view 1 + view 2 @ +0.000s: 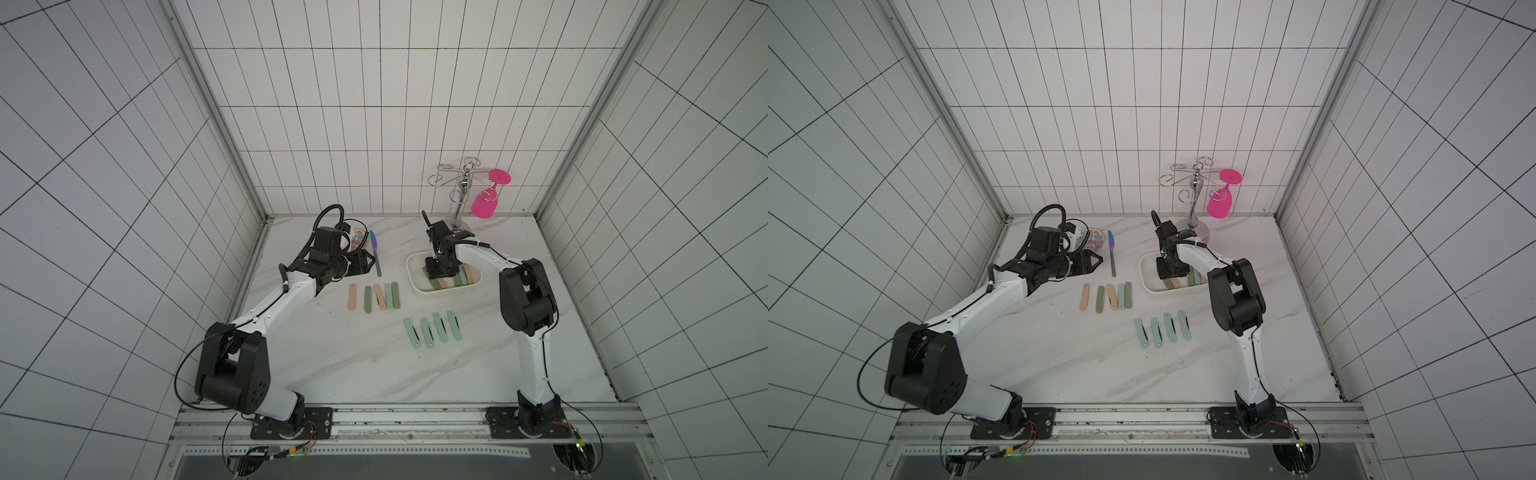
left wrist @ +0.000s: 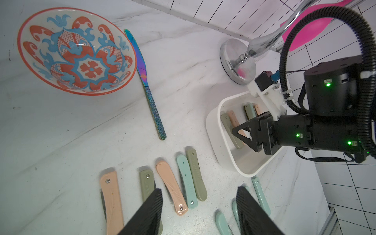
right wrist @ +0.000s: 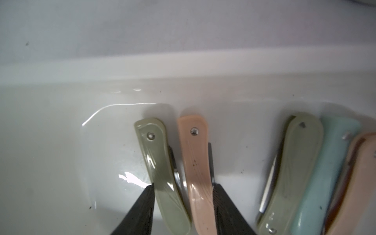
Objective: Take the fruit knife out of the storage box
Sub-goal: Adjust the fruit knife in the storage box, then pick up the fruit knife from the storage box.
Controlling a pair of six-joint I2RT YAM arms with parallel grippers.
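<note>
Inside the storage box [image 3: 183,65], the right tool [image 3: 184,188] straddles two fruit knives [image 3: 195,158].

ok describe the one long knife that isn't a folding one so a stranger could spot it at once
Find the red and blue patterned bowl toward the back left of the marble table. Right beside its rim lies a long slim knife, set apart from the row of folding knives. It alone is all metal with a rainbow sheen; the others have pastel plastic handles.
</note>
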